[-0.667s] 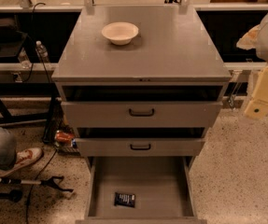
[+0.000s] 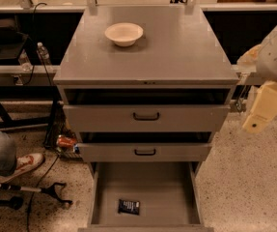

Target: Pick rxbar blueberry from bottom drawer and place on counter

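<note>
The cream claw (image 2: 261, 108), open or closed I cannot tell, has dipped beside the grey cabinet (image 2: 191, 117), yet the flat navy rxbar blueberry wrapper (image 2: 129, 206) stays untouched in the open grey bottom drawer (image 2: 167, 185), so the reach has barely begun.

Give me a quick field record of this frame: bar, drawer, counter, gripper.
bar: lying flat in the bottom drawer, near its front, left of middle
bottom drawer: pulled open
counter: bowl at rear left; no bar on it
gripper: off the counter's right side, above its top, far from the bar
task: bar not yet picked
</note>
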`<control>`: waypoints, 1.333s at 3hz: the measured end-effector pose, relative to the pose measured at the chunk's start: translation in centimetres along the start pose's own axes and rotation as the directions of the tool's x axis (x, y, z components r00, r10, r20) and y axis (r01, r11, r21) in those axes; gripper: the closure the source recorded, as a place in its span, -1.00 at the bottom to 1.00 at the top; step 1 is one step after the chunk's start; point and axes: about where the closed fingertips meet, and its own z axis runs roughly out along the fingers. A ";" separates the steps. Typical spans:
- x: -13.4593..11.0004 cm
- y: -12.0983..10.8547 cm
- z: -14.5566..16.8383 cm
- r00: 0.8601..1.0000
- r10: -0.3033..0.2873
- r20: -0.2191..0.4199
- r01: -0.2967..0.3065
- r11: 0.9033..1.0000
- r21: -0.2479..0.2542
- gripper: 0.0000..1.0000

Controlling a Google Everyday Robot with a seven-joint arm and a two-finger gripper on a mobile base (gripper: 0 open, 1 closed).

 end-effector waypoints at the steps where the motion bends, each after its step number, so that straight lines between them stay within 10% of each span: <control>1: 0.3 1.8 6.8 0.992 0.048 0.119 -0.035 0.993 -0.109 -1.00; 2: 0.4 5.5 15.4 0.956 0.154 0.248 -0.096 0.969 -0.229 -1.00; 4: 0.5 6.4 18.0 0.945 0.189 0.269 -0.120 0.960 -0.253 -1.00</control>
